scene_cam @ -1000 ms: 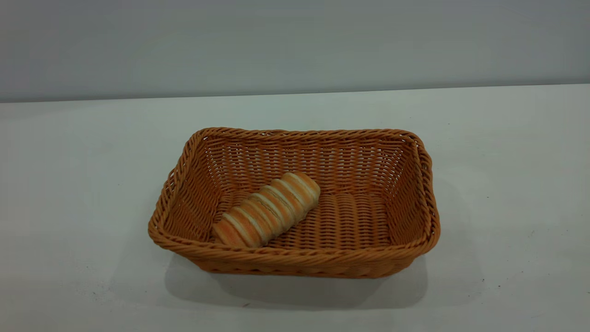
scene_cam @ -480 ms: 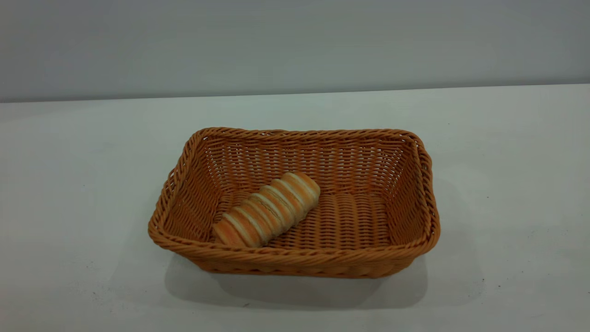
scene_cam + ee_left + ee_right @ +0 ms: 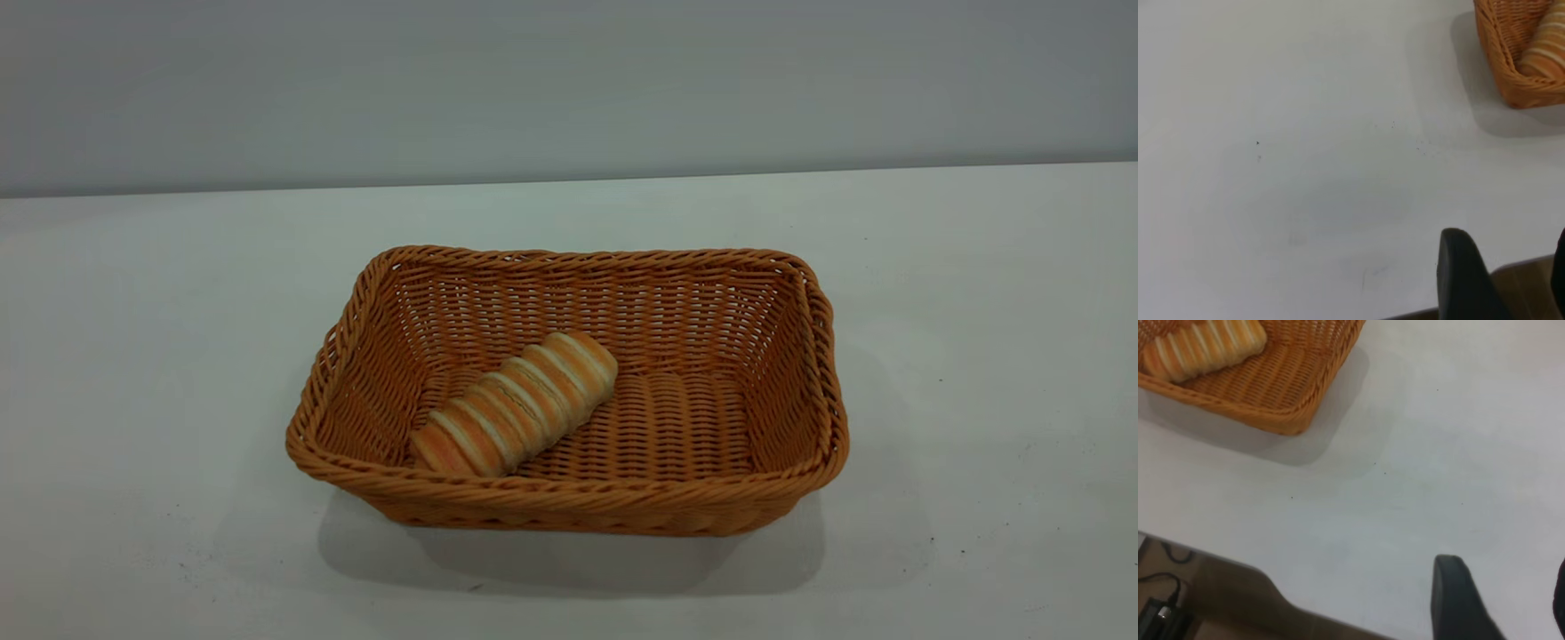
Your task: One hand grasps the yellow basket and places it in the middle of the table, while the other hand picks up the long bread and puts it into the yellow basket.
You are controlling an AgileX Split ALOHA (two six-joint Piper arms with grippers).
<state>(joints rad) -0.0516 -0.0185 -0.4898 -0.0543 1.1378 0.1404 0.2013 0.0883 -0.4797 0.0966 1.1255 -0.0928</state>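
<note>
Exterior view: yellow basket (image 3: 569, 507) sitting flat around the middle of the table (image 3: 133, 356), long sides running left to right, open top up. Inside, only the long bread (image 3: 516, 404), lying on the woven floor in the left half, near end tucked just behind the front rim. Long axis diagonal: one rounded end pointing to the front-left corner, the other up toward the centre of the back wall. Crosswise stripes facing up.

Against the pictures from a second and half a second ago: nothing shifted, basket and bread in the same spots, same angle.

No arm anywhere in the exterior view. Left wrist view: left gripper (image 3: 1511, 280) high over bare table near its edge, well apart from the basket corner; dark fingers (image 3: 1465, 280) spread with a gap between, holding nothing. Right wrist view: right gripper (image 3: 1505, 600) likewise over the table edge, away from the basket; fingers (image 3: 1458, 600) probably apart too, though the second one barely shows at the frame edge.
</note>
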